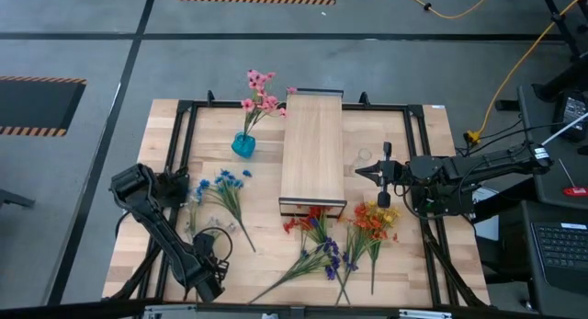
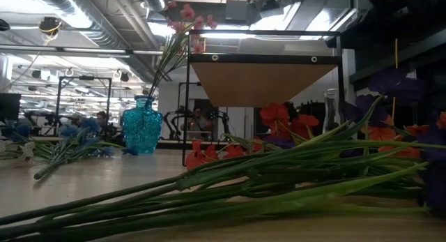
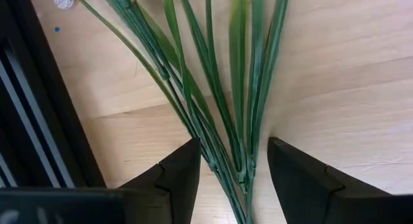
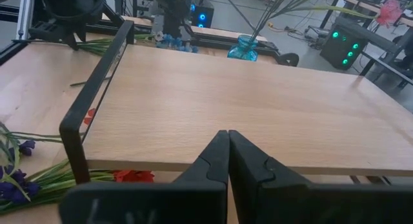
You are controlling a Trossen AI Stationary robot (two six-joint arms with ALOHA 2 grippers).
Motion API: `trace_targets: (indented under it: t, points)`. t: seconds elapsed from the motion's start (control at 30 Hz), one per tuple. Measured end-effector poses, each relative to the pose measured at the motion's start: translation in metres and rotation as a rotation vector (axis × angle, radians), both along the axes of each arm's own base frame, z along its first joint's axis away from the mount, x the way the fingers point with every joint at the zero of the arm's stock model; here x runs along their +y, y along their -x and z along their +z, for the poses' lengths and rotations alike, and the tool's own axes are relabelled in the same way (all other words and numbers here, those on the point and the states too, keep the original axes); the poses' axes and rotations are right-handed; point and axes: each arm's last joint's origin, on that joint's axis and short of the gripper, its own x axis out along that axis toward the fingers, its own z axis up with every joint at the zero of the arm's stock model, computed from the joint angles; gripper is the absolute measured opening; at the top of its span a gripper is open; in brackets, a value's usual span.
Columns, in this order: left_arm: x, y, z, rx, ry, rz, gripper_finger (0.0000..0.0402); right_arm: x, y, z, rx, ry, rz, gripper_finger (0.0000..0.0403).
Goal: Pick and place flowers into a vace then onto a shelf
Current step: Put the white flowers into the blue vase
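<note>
High view: the blue flowers (image 1: 223, 186) lie on the surface by the left gripper (image 1: 186, 192); light, floppy sprigs, best pinched low on the stems.

Left wrist view: its fingers (image 3: 181, 175) stand open, straddling the green stems (image 3: 222, 114), not yet closed on them.

Right wrist view: the right gripper (image 4: 228, 161) is closed, empty, facing the shelf (image 4: 258, 108).
</note>
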Motion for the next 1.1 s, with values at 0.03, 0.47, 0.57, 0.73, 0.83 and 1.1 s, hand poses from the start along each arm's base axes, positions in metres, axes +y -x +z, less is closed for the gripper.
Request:
trace_targets:
  t: [0.03,0.47,0.57,0.73,0.83,1.1]
  points:
    - [0.000,0.000,0.000,-0.001,0.000,-0.002,0.0168,0.000,0.000,0.000,0.000,0.000,0.000,0.0008]
    - [0.000,-0.002,0.003,-0.039,0.035,-0.055,0.0012,0.000,0.000,0.000,0.002,0.001,0.008,0.0008]
    - [0.002,0.000,0.016,-0.067,0.069,-0.057,0.0008,0.000,0.000,0.000,0.003,0.001,0.008,0.0008]
    - [0.007,0.003,0.043,-0.224,0.082,-0.131,0.0005,0.000,0.000,0.000,0.003,-0.002,0.007,0.0008]
    - [0.012,0.002,0.058,-0.335,0.057,-0.230,0.0005,0.000,0.000,0.000,0.003,-0.002,0.008,0.0008]
    - [0.034,0.001,0.093,-0.613,-0.139,-0.441,0.0004,0.000,0.000,0.000,0.003,-0.002,0.008,0.0008]
